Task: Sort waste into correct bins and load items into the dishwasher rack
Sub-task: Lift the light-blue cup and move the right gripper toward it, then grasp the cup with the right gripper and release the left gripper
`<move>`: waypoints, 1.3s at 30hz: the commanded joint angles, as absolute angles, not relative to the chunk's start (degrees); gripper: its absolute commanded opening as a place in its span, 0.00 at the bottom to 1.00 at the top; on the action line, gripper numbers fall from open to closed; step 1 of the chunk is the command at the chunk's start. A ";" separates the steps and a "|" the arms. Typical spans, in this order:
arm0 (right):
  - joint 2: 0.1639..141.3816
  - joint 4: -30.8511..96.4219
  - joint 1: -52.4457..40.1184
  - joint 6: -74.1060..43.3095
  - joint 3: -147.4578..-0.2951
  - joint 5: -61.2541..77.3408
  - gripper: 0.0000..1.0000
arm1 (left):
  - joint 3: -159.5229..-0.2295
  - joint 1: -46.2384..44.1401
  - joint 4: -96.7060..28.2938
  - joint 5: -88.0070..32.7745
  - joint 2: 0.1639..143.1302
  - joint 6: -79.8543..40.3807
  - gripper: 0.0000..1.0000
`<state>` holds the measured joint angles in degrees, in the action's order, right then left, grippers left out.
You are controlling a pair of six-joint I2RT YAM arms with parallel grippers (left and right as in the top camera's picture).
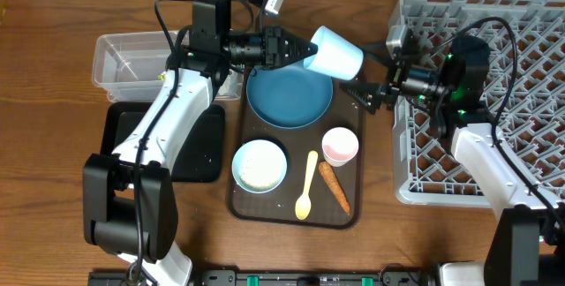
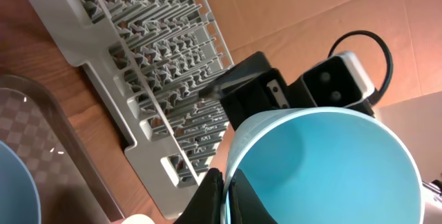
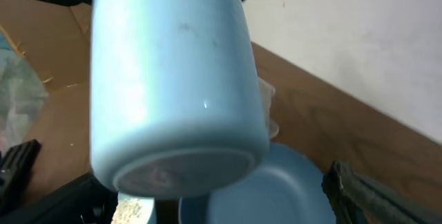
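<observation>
My left gripper (image 1: 300,52) is shut on the rim of the light blue cup (image 1: 337,52) and holds it tilted in the air over the dark blue dish (image 1: 290,99). In the left wrist view its jaws (image 2: 224,196) pinch the cup's wall (image 2: 324,169). My right gripper (image 1: 366,92) is open just right of the cup's base. In the right wrist view the cup (image 3: 173,79) hangs close above the open fingers (image 3: 200,186), with the dish (image 3: 290,189) below. The grey dishwasher rack (image 1: 494,101) stands at the right. A crumpled clear wrapper shows at the left of the right wrist view.
On the brown serving tray (image 1: 353,215) sit a white bowl (image 1: 259,165) with rice, a pink-white cup (image 1: 340,145), a pale yellow spoon (image 1: 306,189) and an orange carrot (image 1: 334,186). A clear tub (image 1: 132,61) and a black tray (image 1: 190,158) lie at the left.
</observation>
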<state>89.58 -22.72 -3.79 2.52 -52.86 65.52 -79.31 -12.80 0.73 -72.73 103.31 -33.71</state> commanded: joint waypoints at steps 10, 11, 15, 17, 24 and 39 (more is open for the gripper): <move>89.82 -29.58 -5.72 1.96 -53.78 71.00 0.93 | -79.79 -12.69 1.43 -72.42 103.46 -38.30 0.06; 89.82 -30.22 -5.96 1.93 -53.78 71.02 0.91 | -79.79 -12.69 1.41 -72.42 103.46 -38.54 0.06; 89.82 -32.75 -6.98 1.74 -53.78 70.96 0.87 | -79.79 -12.69 1.41 -72.42 103.46 -38.94 0.06; 89.82 -33.82 -7.22 1.76 -53.78 70.98 0.84 | -79.79 -12.69 1.41 -72.42 103.46 -39.64 0.06; 89.82 -34.61 -7.20 1.74 -53.78 70.72 0.81 | -79.79 -12.69 1.39 -72.44 103.46 -41.19 0.06; 89.82 -36.91 -7.20 1.76 -53.78 69.52 0.59 | -79.79 -12.69 1.39 -72.44 103.46 -41.74 0.06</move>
<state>89.60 -36.69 -6.26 1.69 -52.88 68.01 -79.31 -12.80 1.17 -73.52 103.31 -40.93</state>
